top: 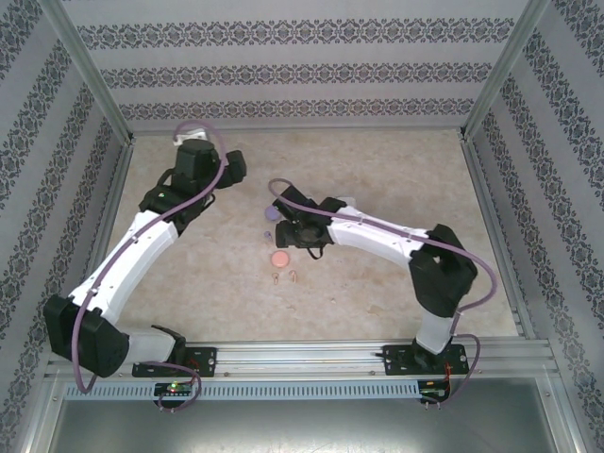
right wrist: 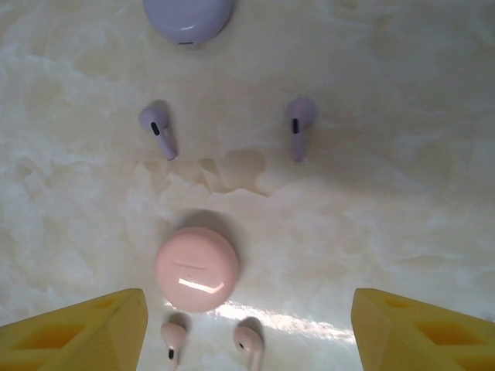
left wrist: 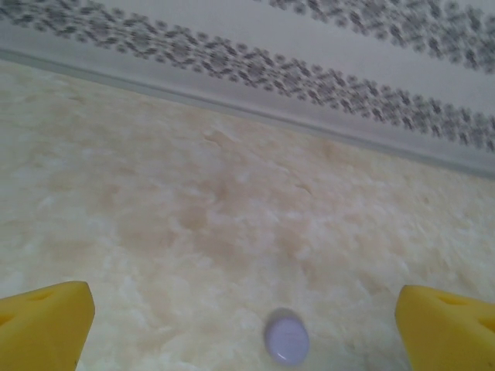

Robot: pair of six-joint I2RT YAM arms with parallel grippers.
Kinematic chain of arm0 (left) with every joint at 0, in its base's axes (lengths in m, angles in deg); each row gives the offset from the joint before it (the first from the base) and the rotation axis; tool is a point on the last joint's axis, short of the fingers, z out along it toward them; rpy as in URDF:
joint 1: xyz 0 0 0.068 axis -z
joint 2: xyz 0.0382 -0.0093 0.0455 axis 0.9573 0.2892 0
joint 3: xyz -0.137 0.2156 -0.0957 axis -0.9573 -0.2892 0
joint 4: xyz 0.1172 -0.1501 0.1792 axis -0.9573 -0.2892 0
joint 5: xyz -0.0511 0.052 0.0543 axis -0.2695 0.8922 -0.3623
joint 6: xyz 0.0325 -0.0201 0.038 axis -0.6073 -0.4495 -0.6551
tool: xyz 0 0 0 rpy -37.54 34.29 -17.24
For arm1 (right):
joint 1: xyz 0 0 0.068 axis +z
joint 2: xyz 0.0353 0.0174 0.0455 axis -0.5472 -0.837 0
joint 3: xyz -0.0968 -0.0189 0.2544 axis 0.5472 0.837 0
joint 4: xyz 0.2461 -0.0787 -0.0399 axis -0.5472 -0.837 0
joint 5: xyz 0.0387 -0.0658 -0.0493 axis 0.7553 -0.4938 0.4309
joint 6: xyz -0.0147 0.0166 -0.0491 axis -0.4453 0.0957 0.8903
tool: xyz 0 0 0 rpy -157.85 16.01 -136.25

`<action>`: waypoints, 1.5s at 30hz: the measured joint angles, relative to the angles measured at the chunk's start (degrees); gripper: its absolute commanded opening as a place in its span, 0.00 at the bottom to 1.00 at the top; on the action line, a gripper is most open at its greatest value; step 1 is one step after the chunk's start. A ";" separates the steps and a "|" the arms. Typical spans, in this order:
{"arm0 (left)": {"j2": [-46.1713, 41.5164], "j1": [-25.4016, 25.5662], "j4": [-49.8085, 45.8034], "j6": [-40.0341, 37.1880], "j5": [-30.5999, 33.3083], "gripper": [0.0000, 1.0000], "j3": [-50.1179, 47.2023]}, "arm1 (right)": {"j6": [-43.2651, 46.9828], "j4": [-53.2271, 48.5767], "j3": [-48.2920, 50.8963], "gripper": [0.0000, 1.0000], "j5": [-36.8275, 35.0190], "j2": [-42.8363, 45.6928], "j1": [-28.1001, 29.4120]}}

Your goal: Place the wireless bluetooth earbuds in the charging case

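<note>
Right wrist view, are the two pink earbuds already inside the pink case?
No, both pink earbuds lie bare on the table beside the pink case.

Saw rounded lilac plastic case [right wrist: 188, 17] cut by top edge. Found stems of two tiny pink earbuds [right wrist: 249, 342] clipped by bottom edge.

Bright, even overhead light washes the marbled tabletop [top: 377, 170] in the top view, leaving only faint, soft-edged shadows. In the right wrist view a white glare spot sits on the pink case [right wrist: 197, 269], with a bright streak on the tabletop just beside it. The yellow fingers [right wrist: 85, 332] of the right pincer [right wrist: 249, 328] blur at the lower corners. The left wrist view is soft throughout, its patterned wall [left wrist: 309, 69] smeared.
</note>
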 measured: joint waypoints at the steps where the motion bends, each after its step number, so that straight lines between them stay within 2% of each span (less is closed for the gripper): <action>1: -0.46 -0.87 0.02 0.72 0.00 0.99 -0.22 | -0.20 -0.61 -1.22 0.70 -0.07 -1.42 0.44; 5: -2.36 -3.58 1.95 4.37 0.15 0.99 -2.60 | -1.42 -2.97 -5.66 0.71 -0.24 -6.58 2.25; 11: -6.08 -4.90 5.40 8.50 1.05 1.00 -9.42 | -3.72 -6.08 -9.77 0.71 -1.11 -11.39 4.15; 22: -6.14 -5.49 3.17 11.82 2.54 0.99 -6.10 | -6.67 -8.07 -13.53 0.70 -1.55 -17.81 5.09; 28: -6.16 -5.90 2.51 13.60 2.71 1.00 -6.51 | -7.30 -8.37 -14.84 0.66 -1.81 -20.55 5.25; 33: -6.21 -5.97 2.36 14.62 2.71 1.00 -7.13 | -7.48 -8.66 -15.10 0.61 -2.12 -20.85 5.25; 42: -6.21 -6.08 0.61 17.40 4.13 1.00 -7.21 | -8.66 -9.03 -15.15 0.40 -2.67 -20.92 5.25; 45: -6.21 -6.08 -1.09 18.88 4.70 1.00 -7.19 | -8.76 -8.96 -15.02 0.38 -2.69 -20.74 5.25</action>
